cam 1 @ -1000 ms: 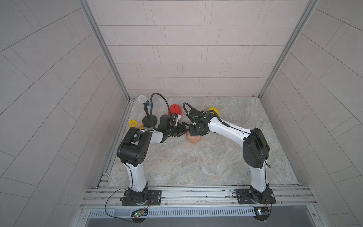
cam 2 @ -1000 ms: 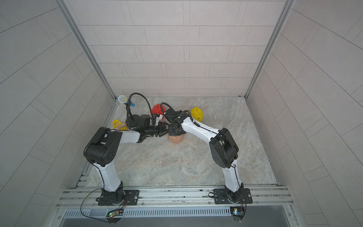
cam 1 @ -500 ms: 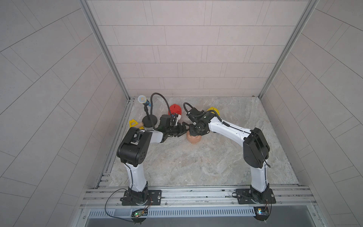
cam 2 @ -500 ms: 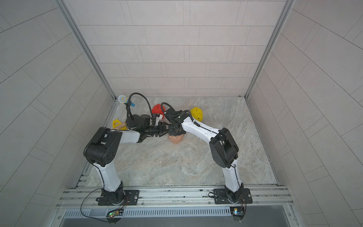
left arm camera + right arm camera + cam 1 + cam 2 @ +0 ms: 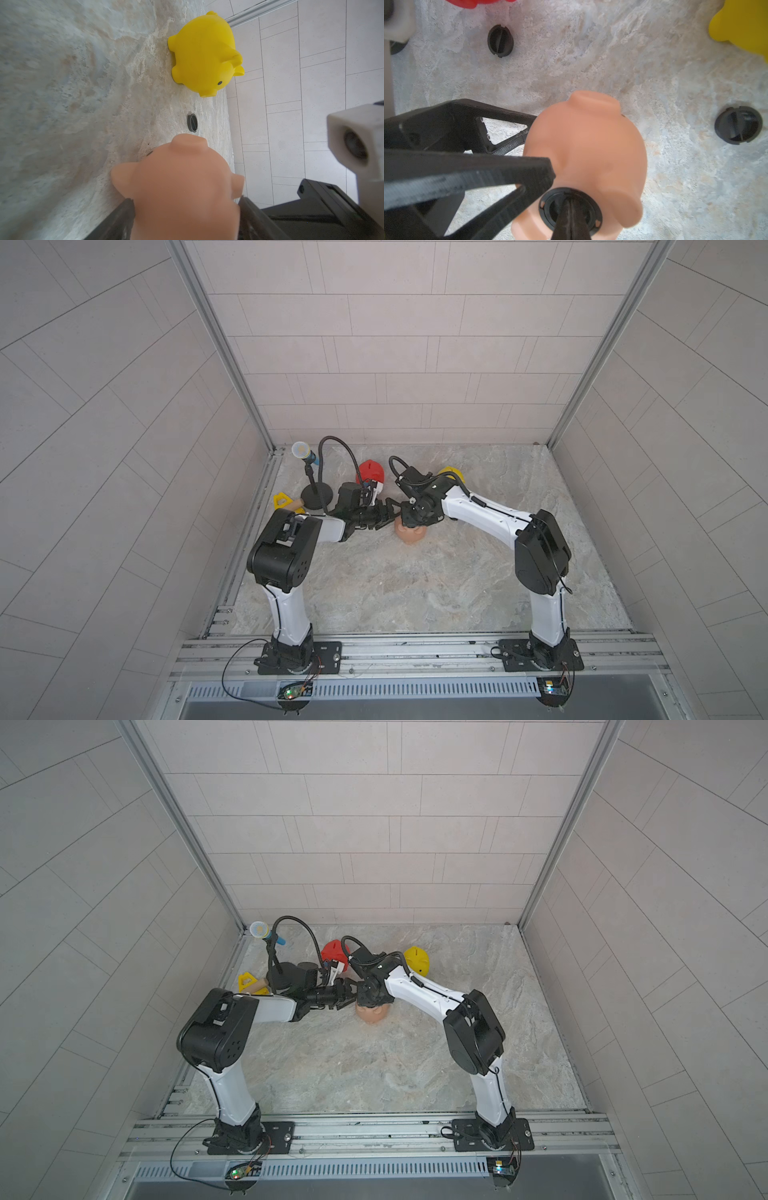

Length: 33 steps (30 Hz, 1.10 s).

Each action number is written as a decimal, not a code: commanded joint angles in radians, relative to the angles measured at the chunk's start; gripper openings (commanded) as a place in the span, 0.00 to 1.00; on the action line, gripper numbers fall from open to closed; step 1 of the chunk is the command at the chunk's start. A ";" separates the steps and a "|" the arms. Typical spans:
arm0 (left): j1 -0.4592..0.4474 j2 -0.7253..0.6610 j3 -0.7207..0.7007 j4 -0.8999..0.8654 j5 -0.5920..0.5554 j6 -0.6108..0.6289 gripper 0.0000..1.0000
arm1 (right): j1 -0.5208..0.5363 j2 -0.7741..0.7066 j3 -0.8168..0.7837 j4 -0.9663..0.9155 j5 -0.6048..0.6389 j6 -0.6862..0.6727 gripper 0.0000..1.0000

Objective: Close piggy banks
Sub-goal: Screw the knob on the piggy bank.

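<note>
Compared with one second and half a second back, there is no visible change. Both arms, the peach-pink piggy bank (image 5: 409,531) and the other things on the surface stand as they did.

Left hand (image 5: 185,199): clamped on the peach-pink piggy bank, with one finger (image 5: 122,216) on each flank behind the ears.

Right hand (image 5: 569,202): closed, fingers pressed together, tips set in the middle of the black plug (image 5: 548,207), which sits in the pig's round belly hole. I cannot tell whether the tips pinch the plug's ridge.

The pig lies belly up under the right wrist, low over the middle of the surface. I cannot tell whether it touches the surface.

Surface (image 5: 415,593): marbled grey-beige stone pattern.
- Near edge: an aluminium rail (image 5: 415,649) carries both arm bases.
- Past the held pig: one loose plug (image 5: 500,40) lies toward the red piggy bank (image 5: 371,472). A second loose plug (image 5: 738,124) lies between the held pig and the yellow piggy bank (image 5: 417,960), which stands on its feet.
- Left side: a microphone stand (image 5: 318,495), with a yellow triangular toy (image 5: 282,502) just beside it by the wall.

Room: pale tiled walls (image 5: 395,364) on three sides, with aluminium posts (image 5: 224,348) at the far corners.
</note>
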 commanded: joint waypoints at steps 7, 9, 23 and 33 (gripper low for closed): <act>-0.023 -0.006 -0.002 -0.074 -0.017 0.019 0.82 | -0.001 -0.022 0.029 -0.065 0.021 -0.013 0.00; -0.023 -0.003 -0.001 -0.075 -0.017 0.019 0.82 | -0.001 -0.023 0.041 -0.079 0.027 -0.018 0.00; -0.022 -0.008 0.002 -0.076 -0.019 0.019 0.82 | 0.001 -0.049 0.069 -0.107 0.034 -0.040 0.07; -0.023 -0.013 0.003 -0.077 -0.019 0.017 0.82 | 0.001 -0.050 0.078 -0.115 0.031 -0.046 0.13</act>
